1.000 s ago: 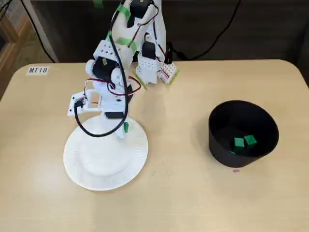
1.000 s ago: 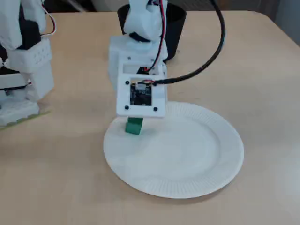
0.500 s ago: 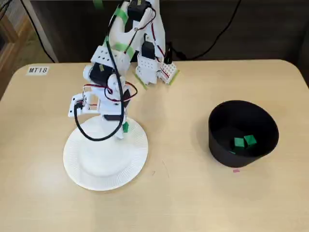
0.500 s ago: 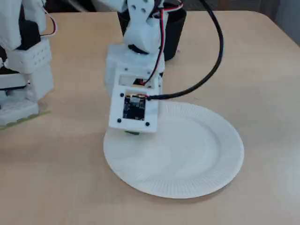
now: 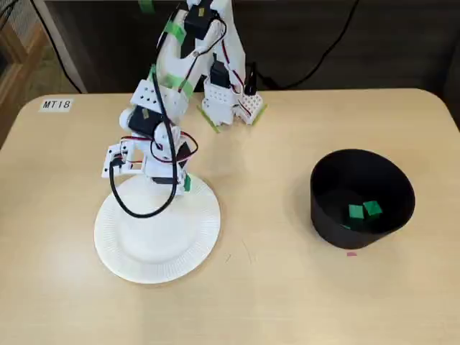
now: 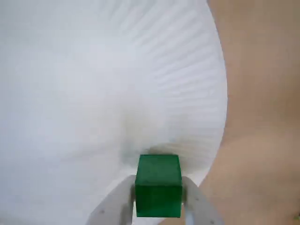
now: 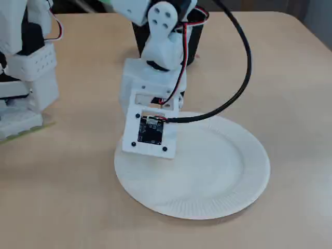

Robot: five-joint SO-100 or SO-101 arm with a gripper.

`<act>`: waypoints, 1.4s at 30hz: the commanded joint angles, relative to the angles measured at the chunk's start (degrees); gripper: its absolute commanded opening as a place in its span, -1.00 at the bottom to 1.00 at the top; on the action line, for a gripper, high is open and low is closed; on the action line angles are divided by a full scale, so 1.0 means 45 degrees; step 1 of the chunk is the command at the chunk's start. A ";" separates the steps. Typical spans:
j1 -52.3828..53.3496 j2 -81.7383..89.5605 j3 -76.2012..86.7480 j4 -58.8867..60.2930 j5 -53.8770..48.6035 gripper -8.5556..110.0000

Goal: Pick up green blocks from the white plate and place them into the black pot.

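Table: light wood top (image 5: pixel 287 302) with rounded corners is filling most of both fixed views. A tag reading "MT18" (image 5: pixel 56 104) is sitting at its far-left corner.
Room: it's looking dark behind the far edge, with black cables (image 5: pixel 323 50) running down there.
Arm: the white base (image 5: pixel 228 100) is standing at the far edge, and the arm is leaning down over the far rim of the plate.
Plate: white paper plate (image 5: pixel 144 251) is lying left of centre in a fixed view.
Pot: black pot (image 5: pixel 323 215) is sitting on the right, well apart from the plate. Two green cubes (image 5: pixel 356 212) (image 5: pixel 372 208) are lying inside it, close together.
Scrap: a small pink scrap (image 5: pixel 351 253) is lying just in front of the pot.
Block: green block (image 6: pixel 158 180) is sitting squarely between the fingers (image 6: pixel 194 206), over the plate's ribbed rim. Can't tell if it's touching the plate or hanging just above it.
Gripper: gripper (image 6: pixel 158 199) is narrowed to block width, with both white fingers pressing the block's side faces.
Board: in the low fixed view the wrist camera board (image 7: pixel 150 130) is hiding the block.
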 commanded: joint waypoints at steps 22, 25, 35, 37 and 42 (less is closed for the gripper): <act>-1.1445 0.9453 0.2344 -1.0273 0.3984 -0.90; -1.2930 1.0703 0.4473 -1.1621 0.4707 -0.90; -1.4609 1.3223 1.0293 -1.4414 0.5586 -0.90; -1.4629 1.3145 1.0605 -1.4844 0.5625 -0.90; -1.4609 1.2910 1.0605 -1.5273 0.5723 -0.63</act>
